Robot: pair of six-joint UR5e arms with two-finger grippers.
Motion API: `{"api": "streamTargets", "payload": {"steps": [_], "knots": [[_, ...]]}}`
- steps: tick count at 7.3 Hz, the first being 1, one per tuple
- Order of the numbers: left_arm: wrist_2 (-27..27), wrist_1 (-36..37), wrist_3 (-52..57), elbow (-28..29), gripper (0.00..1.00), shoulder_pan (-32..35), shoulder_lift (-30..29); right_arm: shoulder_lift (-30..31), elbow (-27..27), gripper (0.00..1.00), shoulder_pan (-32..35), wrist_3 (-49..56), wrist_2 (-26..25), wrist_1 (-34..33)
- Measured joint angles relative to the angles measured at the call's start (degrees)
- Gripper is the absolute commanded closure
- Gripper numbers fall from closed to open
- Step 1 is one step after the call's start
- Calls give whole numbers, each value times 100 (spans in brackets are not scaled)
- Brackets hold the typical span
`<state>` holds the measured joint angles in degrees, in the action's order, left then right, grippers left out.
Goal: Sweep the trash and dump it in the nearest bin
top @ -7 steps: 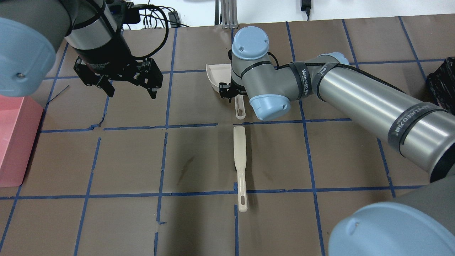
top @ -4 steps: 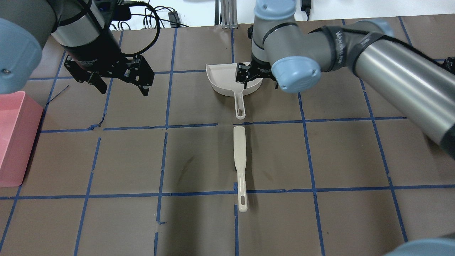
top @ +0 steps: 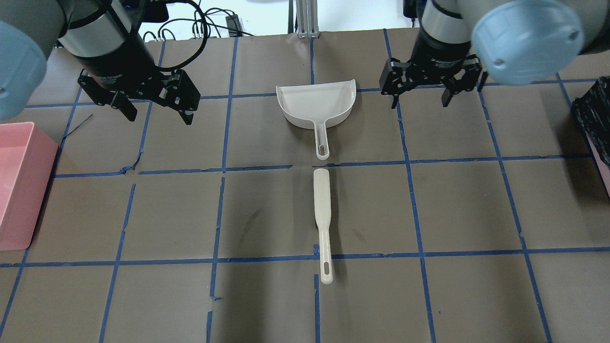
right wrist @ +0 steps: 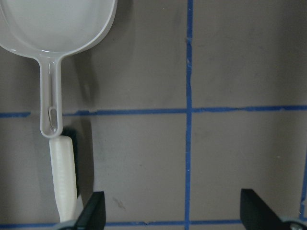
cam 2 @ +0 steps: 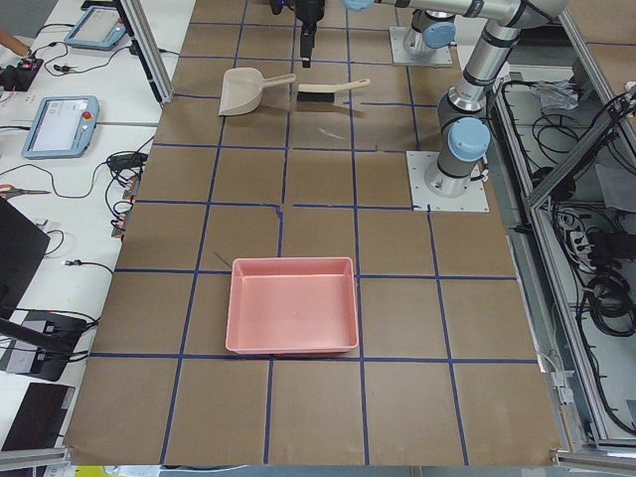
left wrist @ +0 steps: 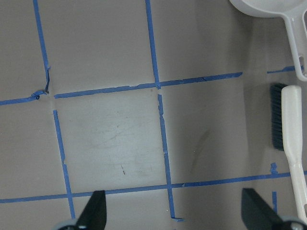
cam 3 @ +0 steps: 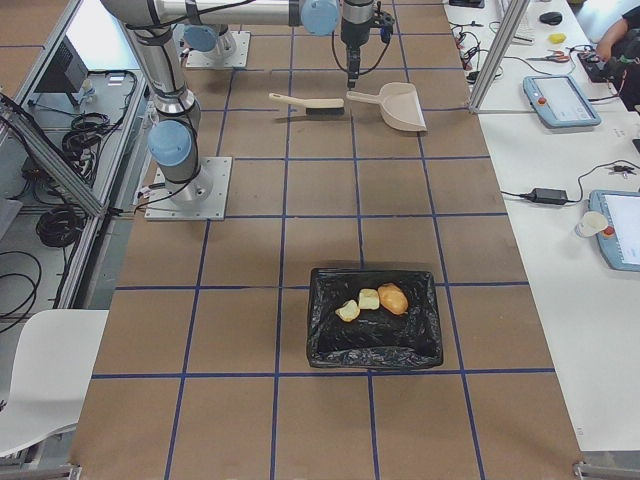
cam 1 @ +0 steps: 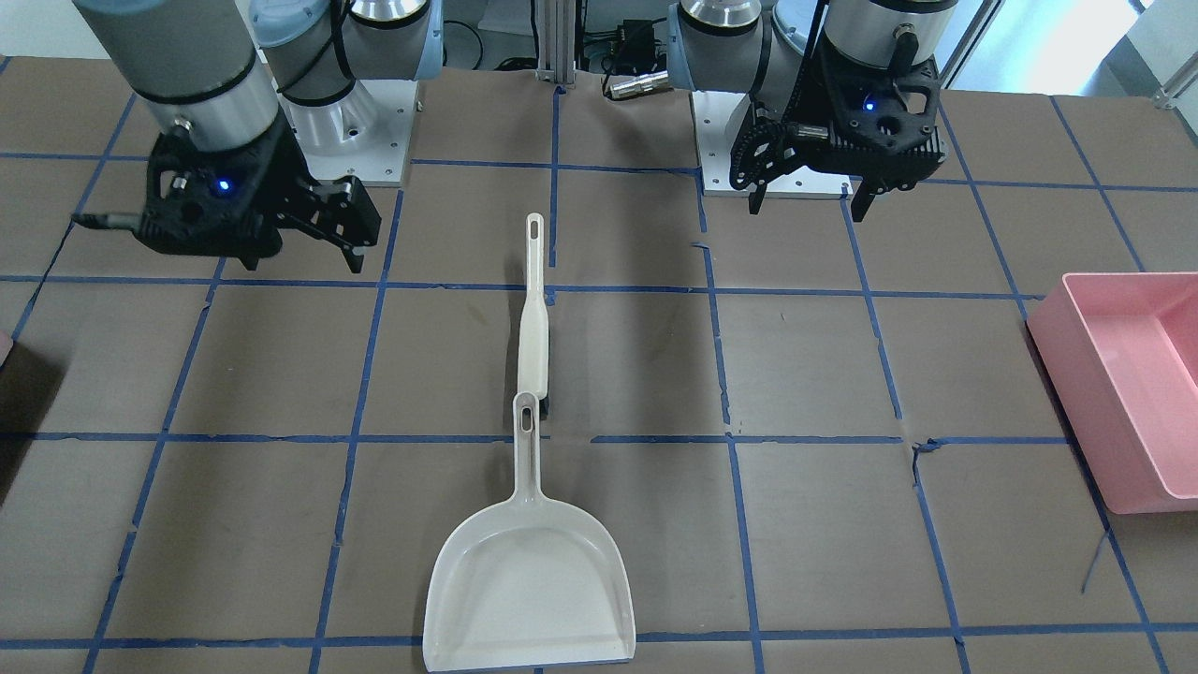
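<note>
The trash, a golden-brown bun (cam 3: 393, 298) and two pale chunks (cam 3: 369, 298) (cam 3: 348, 311), lies inside the black-lined bin (cam 3: 375, 345), whose edge shows at the far right (top: 591, 114). A white dustpan (top: 317, 105) (cam 1: 529, 580) rests flat on the table, with a white brush (top: 322, 214) (cam 1: 533, 318) lying in line in front of its handle. My left gripper (top: 158, 116) (cam 1: 807, 201) (left wrist: 175, 215) hangs open and empty left of the dustpan. Open and empty too, my right gripper (top: 420, 101) (cam 1: 304, 253) (right wrist: 175, 215) hovers right of the dustpan.
A large light-pink tub (top: 19, 186) (cam 1: 1123, 384) (cam 2: 293, 303) stands at the table's left end. Brown paper with blue tape lines (top: 224, 169) covers the table. Cables (top: 205, 24) lie along the far edge.
My right arm swung away from above the dustpan to its right side, uncovering the pan. My left gripper drifted a little left and farther back. Dustpan and brush stayed put.
</note>
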<state>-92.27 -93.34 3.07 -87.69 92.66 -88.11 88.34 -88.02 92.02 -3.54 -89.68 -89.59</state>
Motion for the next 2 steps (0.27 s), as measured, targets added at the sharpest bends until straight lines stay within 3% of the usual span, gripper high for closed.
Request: {"api": "streamTargets", "payload": {"steps": [2], "knots": [[5,2,0,-6,0,-8,-9,451,-12,0,-118,6,-4,404]]}}
